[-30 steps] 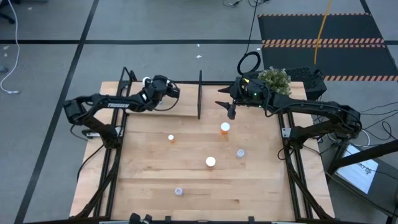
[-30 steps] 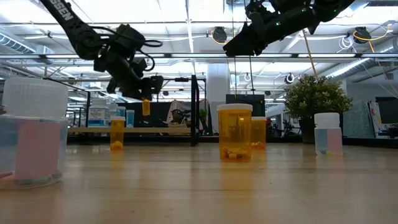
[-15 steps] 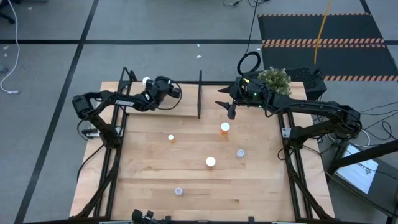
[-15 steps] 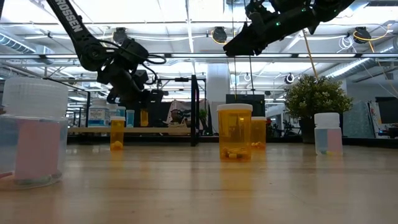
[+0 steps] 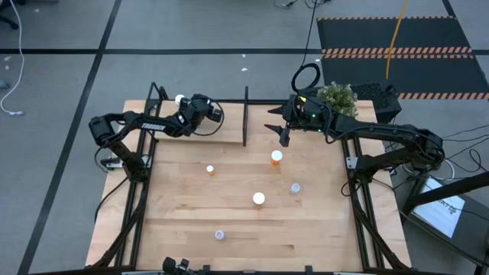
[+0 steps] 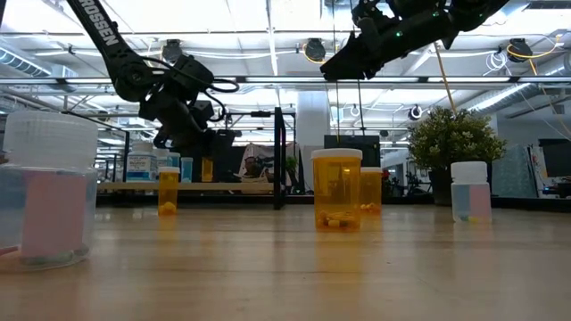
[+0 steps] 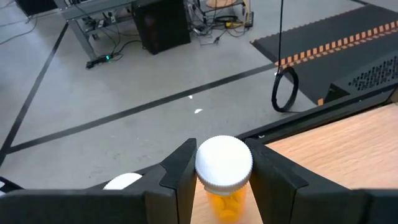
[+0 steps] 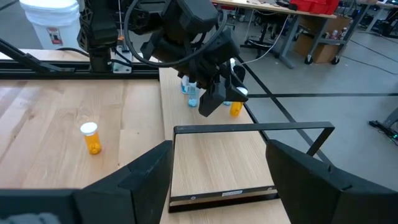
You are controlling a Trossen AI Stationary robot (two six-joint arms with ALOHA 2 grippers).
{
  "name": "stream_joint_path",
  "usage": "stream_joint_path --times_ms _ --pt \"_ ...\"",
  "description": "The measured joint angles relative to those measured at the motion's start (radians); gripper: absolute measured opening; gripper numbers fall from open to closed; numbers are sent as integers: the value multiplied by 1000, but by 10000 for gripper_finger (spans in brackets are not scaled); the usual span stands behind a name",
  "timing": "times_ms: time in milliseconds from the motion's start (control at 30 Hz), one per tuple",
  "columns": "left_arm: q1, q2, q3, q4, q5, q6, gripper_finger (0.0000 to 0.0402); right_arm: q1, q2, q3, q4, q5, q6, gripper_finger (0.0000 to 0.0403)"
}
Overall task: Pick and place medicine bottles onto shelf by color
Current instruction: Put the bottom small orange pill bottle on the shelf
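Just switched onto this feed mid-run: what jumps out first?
The left gripper is over the shelf's left bay, clamped on an orange white-capped bottle. The right gripper hangs open just right of the black divider, holding nothing. Five loose bottles are scattered on the table below.

Robotics lab: floor tape (image 5: pixel 99 61), cables (image 7: pixel 205 25), workbenches (image 8: pixel 292 12).

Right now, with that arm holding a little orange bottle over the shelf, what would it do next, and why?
Probably ease down a little and let go: the left gripper clamps an orange bottle over the shelf, beside bottles already standing there. The right gripper waits, open.
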Motion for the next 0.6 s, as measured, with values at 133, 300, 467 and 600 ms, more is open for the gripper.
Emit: stream_joint_path --times_ms 133,300,467,600 --pt "0 0 0 -12 25 0 131 0 0 0 0 0 0 253" --pt "3 0 0 -15 25 -1 131 0 0 0 0 0 0 253" --pt "3 0 0 -15 25 3 131 0 0 0 1 0 0 253" --pt "2 0 0 -15 26 4 131 0 0 0 1 0 0 253"
